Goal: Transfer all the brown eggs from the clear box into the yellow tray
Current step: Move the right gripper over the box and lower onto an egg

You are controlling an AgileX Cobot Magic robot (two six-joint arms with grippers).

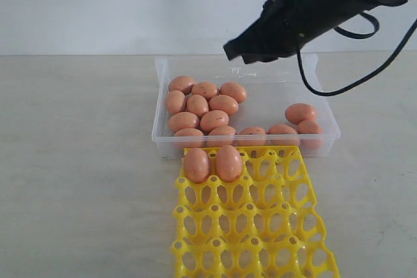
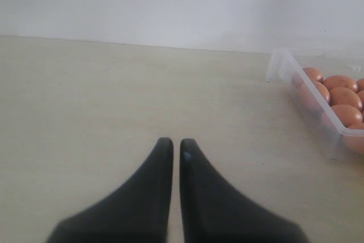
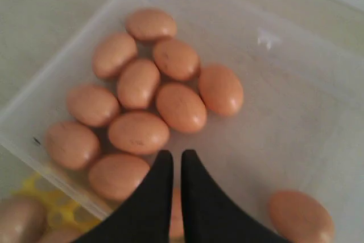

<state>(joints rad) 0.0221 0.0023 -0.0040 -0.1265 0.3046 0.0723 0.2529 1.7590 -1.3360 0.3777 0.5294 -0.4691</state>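
Observation:
The clear box holds several brown eggs, most bunched in its left half and along the front wall. Two more brown eggs sit in the back row of the yellow tray, just in front of the box. My right gripper hangs above the back of the box, shut and empty; in the right wrist view its gripper hovers over the eggs. My left gripper is shut over bare table, left of the box, and does not show in the exterior view.
The box and tray rest on a pale beige table before a white wall. A black cable loops down from the right arm over the box's back right corner.

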